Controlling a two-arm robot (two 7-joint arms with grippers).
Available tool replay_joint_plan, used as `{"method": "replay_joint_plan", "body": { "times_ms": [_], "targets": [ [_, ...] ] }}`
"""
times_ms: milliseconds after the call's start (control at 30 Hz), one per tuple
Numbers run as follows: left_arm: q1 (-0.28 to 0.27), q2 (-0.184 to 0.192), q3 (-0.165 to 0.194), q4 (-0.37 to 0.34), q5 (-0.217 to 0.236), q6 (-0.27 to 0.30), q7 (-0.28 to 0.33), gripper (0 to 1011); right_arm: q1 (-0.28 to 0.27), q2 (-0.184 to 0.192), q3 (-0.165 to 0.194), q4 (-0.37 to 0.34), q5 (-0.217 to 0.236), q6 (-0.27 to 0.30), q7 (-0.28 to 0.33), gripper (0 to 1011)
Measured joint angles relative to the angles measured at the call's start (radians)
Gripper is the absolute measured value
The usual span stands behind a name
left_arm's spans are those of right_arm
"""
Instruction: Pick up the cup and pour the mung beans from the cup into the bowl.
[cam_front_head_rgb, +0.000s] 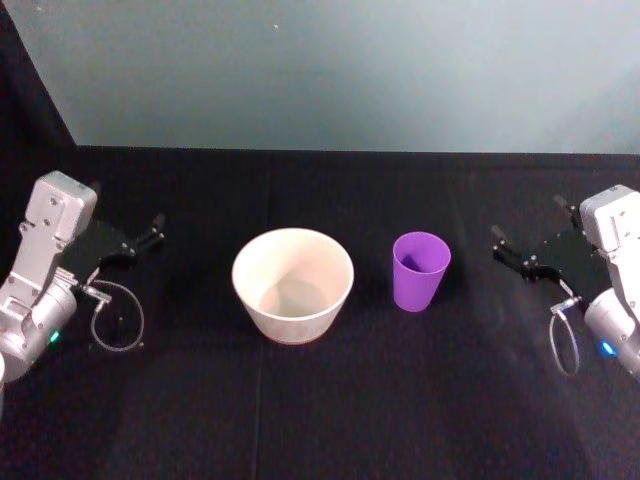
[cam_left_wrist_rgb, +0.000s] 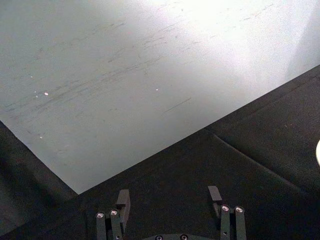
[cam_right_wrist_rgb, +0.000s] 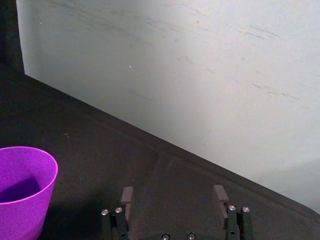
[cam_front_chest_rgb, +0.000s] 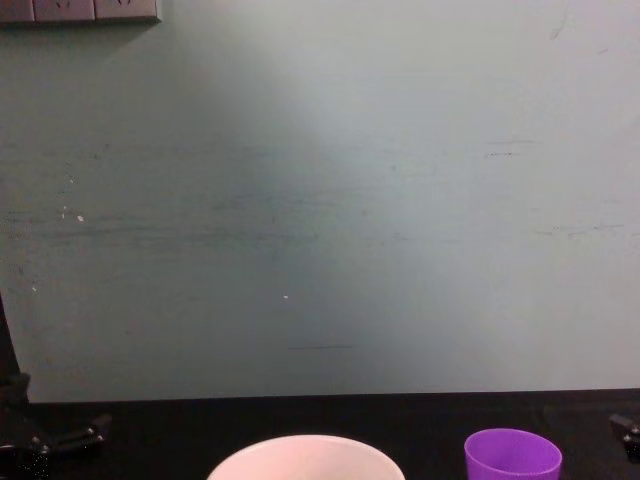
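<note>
Here, the purple cup (cam_front_head_rgb: 420, 271) stands upright on the black surface (cam_front_head_rgb: 320, 410), just right of the middle of the head view, its rim facing up. What lies inside it cannot be told. The pale bowl (cam_front_head_rgb: 293, 285) sits to its left, near the centre of the frame, also upright and much wider than the cup; the two are close together but apart, with a strip of dark cloth between them. The right gripper (cam_front_head_rgb: 503, 245) hovers at the right edge of the frame, level with the cup and a little way from it, its fingers pointing past the cup toward the back wall and spread apart with nothing between them. In the right wrist view the cup shows at the lower left corner, off to one side of the two parted fingers (cam_right_wrist_rgb: 127, 196). The left gripper (cam_front_head_rgb: 153, 230) rests at the left edge of the head view, well apart from the bowl, its jaws likewise spread and empty. A plain grey-green wall (cam_front_head_rgb: 350, 70) rises behind the far edge of the surface.
</note>
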Motion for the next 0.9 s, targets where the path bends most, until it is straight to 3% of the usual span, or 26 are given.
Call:
{"method": "replay_joint_plan", "body": {
  "times_ms": [900],
  "targets": [
    [0.0,0.0,0.0,0.0,0.0,0.0,0.0,1012,0.0,0.0,0.0,0.0,0.0,0.0,0.0,1003]
  ]
}}
